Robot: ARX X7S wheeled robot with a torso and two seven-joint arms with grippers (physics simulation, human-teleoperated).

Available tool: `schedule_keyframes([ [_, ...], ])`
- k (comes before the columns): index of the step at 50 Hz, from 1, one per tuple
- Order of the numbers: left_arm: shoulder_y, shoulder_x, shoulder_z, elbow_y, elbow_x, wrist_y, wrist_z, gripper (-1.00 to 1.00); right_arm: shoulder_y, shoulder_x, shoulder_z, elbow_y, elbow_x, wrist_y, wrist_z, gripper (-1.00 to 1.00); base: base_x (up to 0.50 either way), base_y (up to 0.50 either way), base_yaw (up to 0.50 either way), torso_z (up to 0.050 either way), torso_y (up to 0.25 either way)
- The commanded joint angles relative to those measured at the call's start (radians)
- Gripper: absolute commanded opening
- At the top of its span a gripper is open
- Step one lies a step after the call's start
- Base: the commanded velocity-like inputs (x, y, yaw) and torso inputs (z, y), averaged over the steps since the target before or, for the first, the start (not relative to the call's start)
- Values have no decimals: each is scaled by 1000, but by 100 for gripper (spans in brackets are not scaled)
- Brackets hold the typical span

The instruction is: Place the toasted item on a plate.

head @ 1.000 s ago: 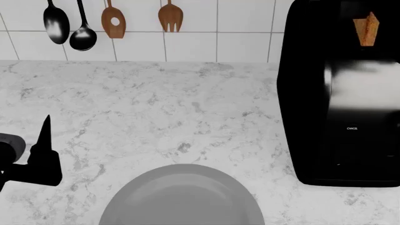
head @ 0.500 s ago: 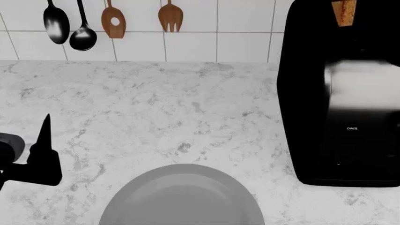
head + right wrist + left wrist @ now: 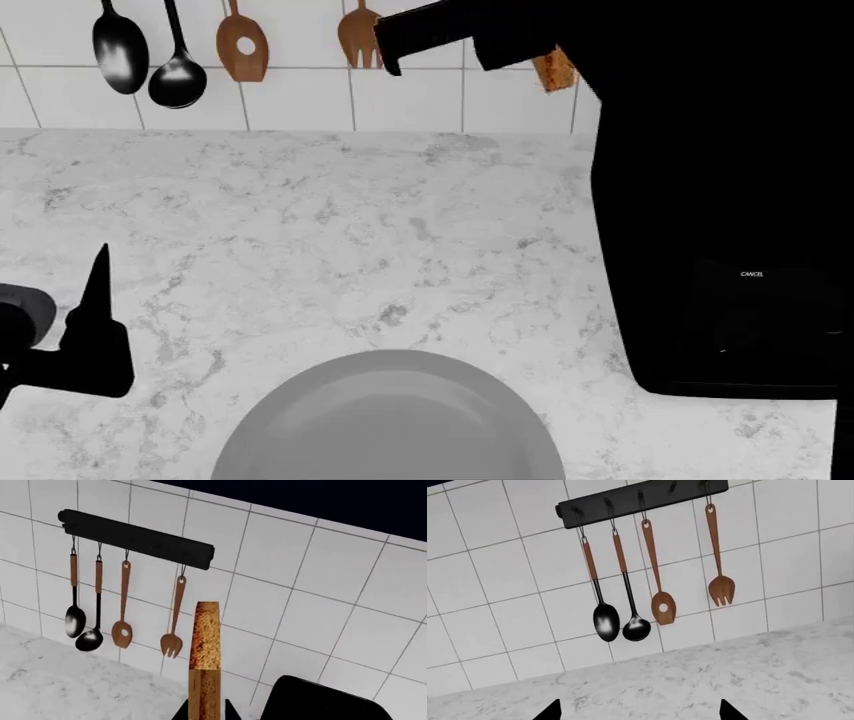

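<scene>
Toast (image 3: 205,655) lifted leftward (plate (image 3: 387,420) bare).

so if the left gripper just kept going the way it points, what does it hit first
Probably the tiled wall, below the hanging utensils. The left gripper points over bare counter with nothing standing in between, though depth is hard to judge.

The table (image 3: 334,230) is white stone with thin grey marks all over it. It goes back to a wall of white tiles. A round grey plate (image 3: 387,420) lies flat on the table at the near edge, and part of it is cut off from view. A big black toaster (image 3: 727,330) stands on the table to the right of the plate.
</scene>
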Motion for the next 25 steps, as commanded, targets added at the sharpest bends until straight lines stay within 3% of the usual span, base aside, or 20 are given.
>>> schedule_keyframes([
  [1, 0, -1, 8, -11, 3, 10, -2, 100, -64, -36, 27, -87, 246, -12, 173, -100, 0, 0, 0, 0, 0],
  [11, 12, -1, 8, -16, 2, 24, -3, 100, -172, -47, 35, -129, 542, -178, 428, -100, 0, 0, 0, 0, 0],
  [25, 33, -6, -1, -15, -2, 39, -5, 100, -337, 18, -3, -348, 762, -334, 627, -100, 0, 0, 0, 0, 0],
])
